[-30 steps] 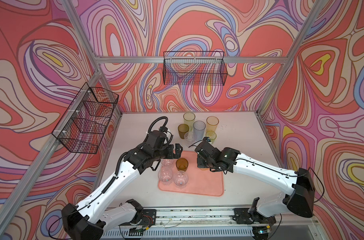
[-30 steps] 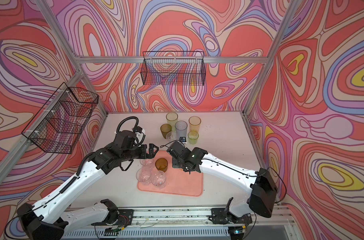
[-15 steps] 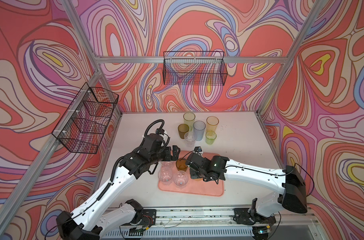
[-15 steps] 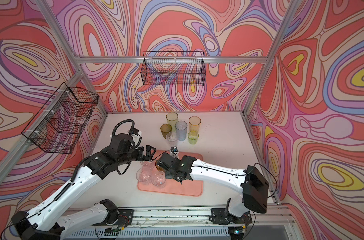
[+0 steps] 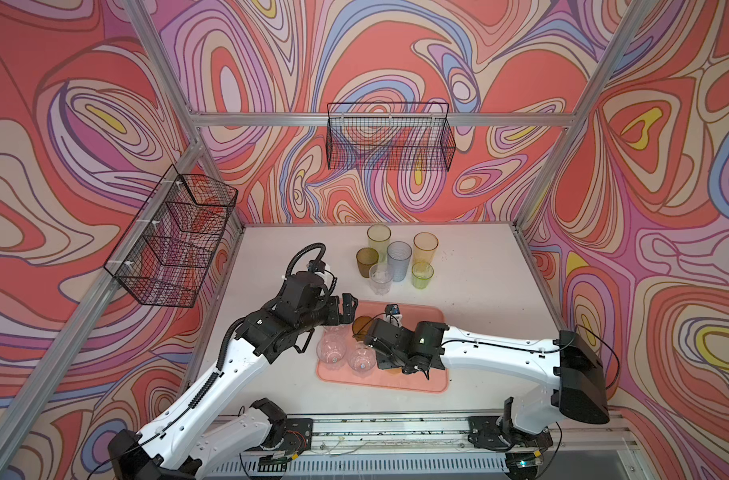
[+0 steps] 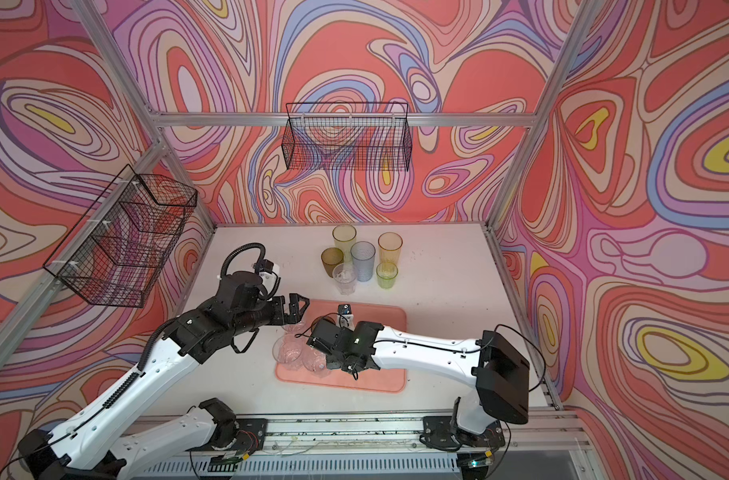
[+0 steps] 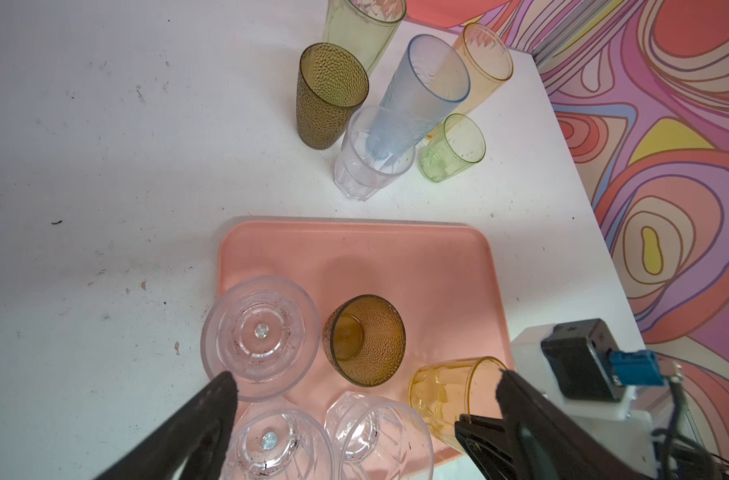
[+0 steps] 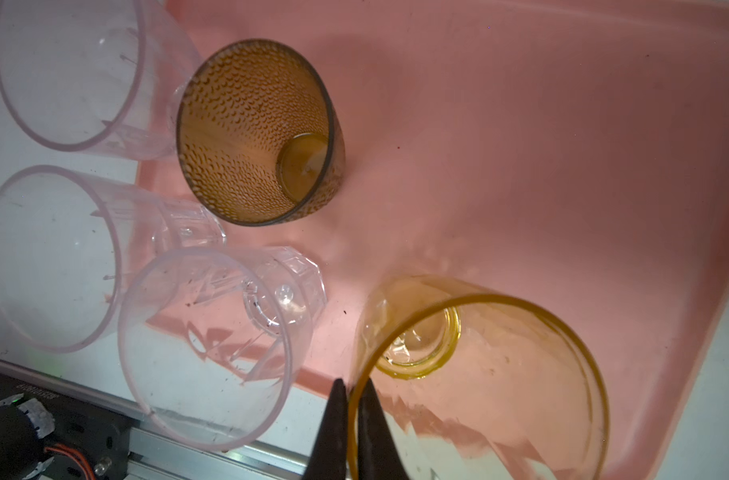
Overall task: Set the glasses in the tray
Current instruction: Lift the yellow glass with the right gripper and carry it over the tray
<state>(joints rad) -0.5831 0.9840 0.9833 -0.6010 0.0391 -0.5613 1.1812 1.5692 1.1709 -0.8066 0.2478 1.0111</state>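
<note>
My right gripper (image 8: 353, 384) is shut on the rim of an amber glass (image 8: 499, 353), which hangs tilted with its base low over the pink tray (image 8: 520, 124) near the tray's front edge. A brown glass (image 7: 364, 338) and three clear glasses (image 7: 261, 332) (image 7: 275, 444) (image 7: 379, 436) stand on the tray's left part. My left gripper (image 5: 350, 309) hovers open and holds nothing above the tray's far left corner. Behind the tray on the table stand yellow (image 5: 378, 239), blue-grey (image 5: 399, 255), orange (image 5: 425, 247), olive-brown (image 5: 367, 262), clear (image 5: 380, 278) and green (image 5: 422, 275) glasses.
A black wire basket (image 5: 389, 137) hangs on the back wall and another (image 5: 175, 237) on the left wall. A metal rail (image 5: 396, 428) runs along the table's front edge. The right half of the tray (image 6: 379, 374) is bare.
My right arm has carried the amber glass left and toward the front, down over the tray beside the clear glasses. The left gripper has barely shifted and stays open.
</note>
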